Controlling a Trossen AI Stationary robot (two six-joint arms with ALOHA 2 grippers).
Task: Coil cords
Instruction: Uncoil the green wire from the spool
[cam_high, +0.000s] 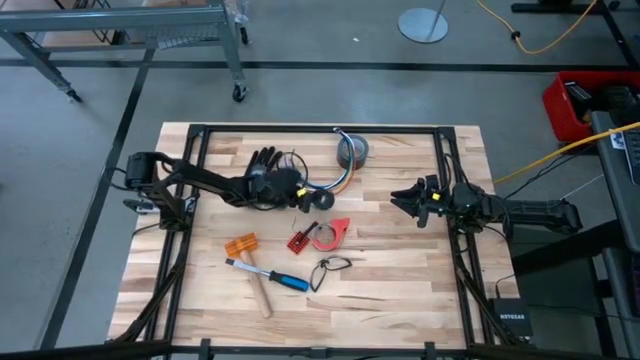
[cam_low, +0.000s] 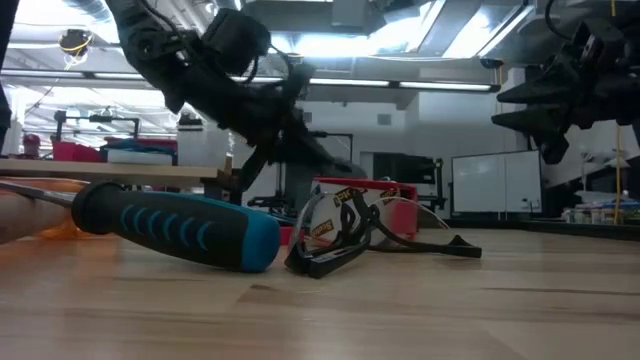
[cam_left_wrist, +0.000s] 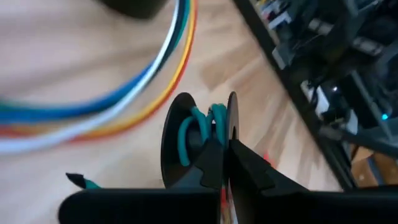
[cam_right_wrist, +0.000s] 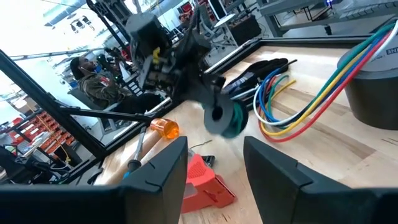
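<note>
The cords (cam_high: 335, 183) are a bundle of blue, yellow, white and orange wires. They curve across the table from the grey roll (cam_high: 352, 152) toward the black glove (cam_high: 265, 168), and show again as the cords (cam_left_wrist: 143, 93) and the cords (cam_right_wrist: 311, 99). My left gripper (cam_high: 303, 198) is beside their glove end, shut on a small black spool (cam_left_wrist: 186, 137) wound with green wire. My right gripper (cam_high: 400, 198) waits open at the table's right, its fingers level and holding nothing. My left gripper pinches the thin edge of one of the spool's black discs (cam_left_wrist: 231, 127) between its two shut fingers. The spool (cam_right_wrist: 222, 118) sticks out beyond the fingertips. It looks lifted clear of the table, close above the cords.
Toward the near side lie a red tape dispenser (cam_high: 330, 233), a small red part (cam_high: 298, 241), an orange block (cam_high: 240, 245), a blue-handled screwdriver (cam_high: 272, 280) and a thin black cord loop (cam_high: 333, 265). A black frame (cam_high: 445, 160) borders the work area. A person sits beyond the table (cam_right_wrist: 93, 87).
</note>
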